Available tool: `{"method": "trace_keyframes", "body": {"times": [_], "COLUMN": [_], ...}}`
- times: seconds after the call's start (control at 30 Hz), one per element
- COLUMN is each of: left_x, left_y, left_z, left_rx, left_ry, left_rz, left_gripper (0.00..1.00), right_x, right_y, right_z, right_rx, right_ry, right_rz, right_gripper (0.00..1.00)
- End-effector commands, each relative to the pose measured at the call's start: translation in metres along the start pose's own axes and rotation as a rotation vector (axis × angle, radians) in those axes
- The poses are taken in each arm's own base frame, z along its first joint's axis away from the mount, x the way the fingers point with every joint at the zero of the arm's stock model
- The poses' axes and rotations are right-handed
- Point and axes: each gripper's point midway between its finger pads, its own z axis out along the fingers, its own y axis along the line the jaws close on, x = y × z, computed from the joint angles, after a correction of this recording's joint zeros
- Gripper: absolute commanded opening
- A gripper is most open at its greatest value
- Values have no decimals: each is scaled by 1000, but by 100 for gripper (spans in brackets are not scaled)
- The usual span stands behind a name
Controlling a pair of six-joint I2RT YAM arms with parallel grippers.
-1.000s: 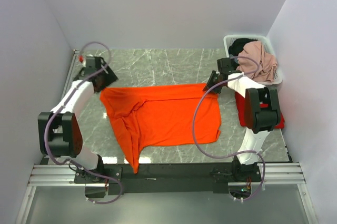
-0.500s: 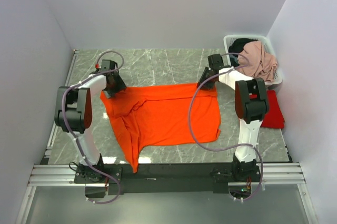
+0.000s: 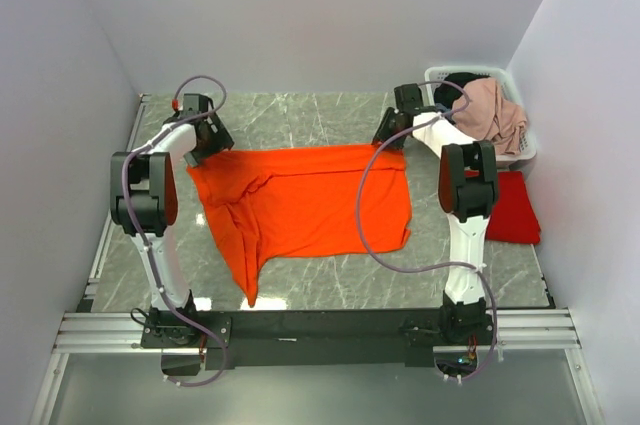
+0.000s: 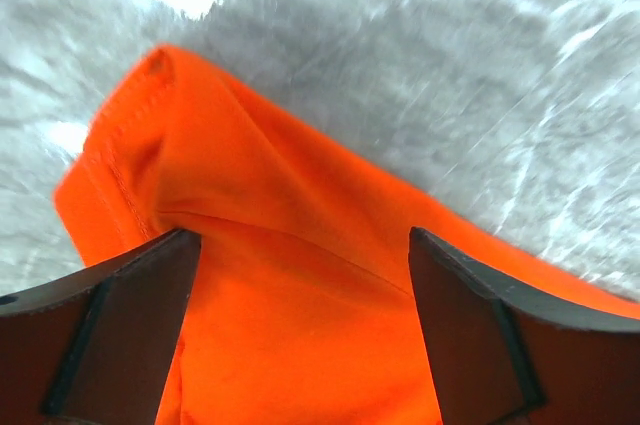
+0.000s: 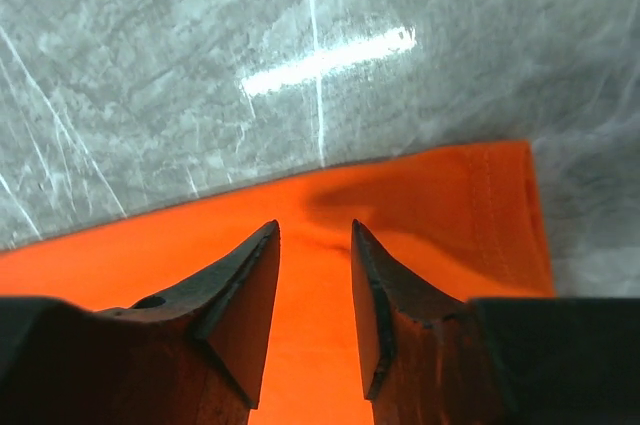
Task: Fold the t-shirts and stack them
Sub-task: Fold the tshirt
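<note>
The left tool (image 4: 298, 245) stands wide. Its two dark fingers (image 4: 120, 325) straddle the orange t-shirt (image 3: 310, 200) without pinching it, over the shirt's 10 o'clock corner, where the stitched hem is rolled into a soft ridge. The right tool (image 5: 313, 237) shows only a narrow gap between its tapered fingers, with nothing caught in it. It sits over the hemmed corner at the shirt's 1 o'clock; whether its tips touch the cloth I cannot tell.

The orange t-shirt lies spread across the middle of the bench (image 3: 300, 120). It is mostly flat on its right half and bunched into long folds on its left, with a narrow tail of cloth running toward 6 o'clock. The red t-shirt (image 3: 512, 210) is a compact patch at the orange one's 3 o'clock, apart from it and partly hidden behind the right arm (image 3: 465, 185).

A purple-grey cable (image 3: 365, 215) from that arm loops over the orange shirt's right side. At the bench's 1 o'clock corner a white plastic basket (image 3: 437, 75) holds a pink garment (image 3: 495, 115) and a black one (image 3: 460, 82). The bench is glossy grey marble pattern with white veins. Plain pale walls (image 3: 300, 15) close it in, and a metal rail (image 3: 300, 327) at 6 o'clock carries the arm bases.
</note>
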Motion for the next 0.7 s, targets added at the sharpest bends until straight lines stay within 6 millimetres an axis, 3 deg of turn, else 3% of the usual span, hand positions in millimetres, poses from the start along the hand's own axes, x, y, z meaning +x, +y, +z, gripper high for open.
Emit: {"method": "trace_keyframes", "body": {"times": [0.0,0.07,0.1,0.13,0.2,0.23,0.27,0.3,0.33,0.37,0.4,0.43,0.5,0.57,0.63,0.67], "left_x": [-42,-39,-42,-38,-18,-8,19,25,33,58,67,73,102,119,125,127], "left_y": [-13,-24,-22,-25,-33,-36,-42,-44,-43,-47,-48,-47,-49,-49,-47,-47], "left_z": [-41,-60,-78,-87,-110,-116,-120,-131,-135,-137,-142,-143,-142,-138,-131,-128], "left_rx": [30,39,15,5,-15,-18,-18,-15,-36,-35,-34,-54,-70,-112,-141,-149], "left_ry": [-124,-159,-204,-221,-254,-261,-238,-255,-265,-240,-238,-244,-210,-206,-199,-195], "left_rz": [46,89,122,152,241,271,335,363,389,451,481,510,617,694,737,744], "left_gripper": [93,93,93,91,89,87,85,81,80,78,74,71,66,57,50,47], "right_x": [-29,-19,-24,-17,-1,23,24,31,38,59,60,77,90,111,131,133], "right_y": [24,22,29,32,29,22,26,23,21,14,20,11,16,12,3,5], "right_z": [-46,-60,-84,-93,-117,-116,-135,-141,-146,-145,-162,-160,-178,-189,-190,-201], "right_rx": [-62,-54,-71,-73,-71,-57,-73,-59,-62,-53,-81,-72,-113,-144,-170,-199], "right_ry": [-84,-89,-128,-133,-151,-117,-151,-161,-163,-134,-173,-146,-167,-158,-134,-155], "right_rz": [-88,-120,-148,-167,-198,-215,-226,-236,-245,-262,-275,-285,-310,-326,-318,-317], "right_gripper": [43,43,43,43,43,43,43,43,43,43,43,43,43,43,43,43]}}
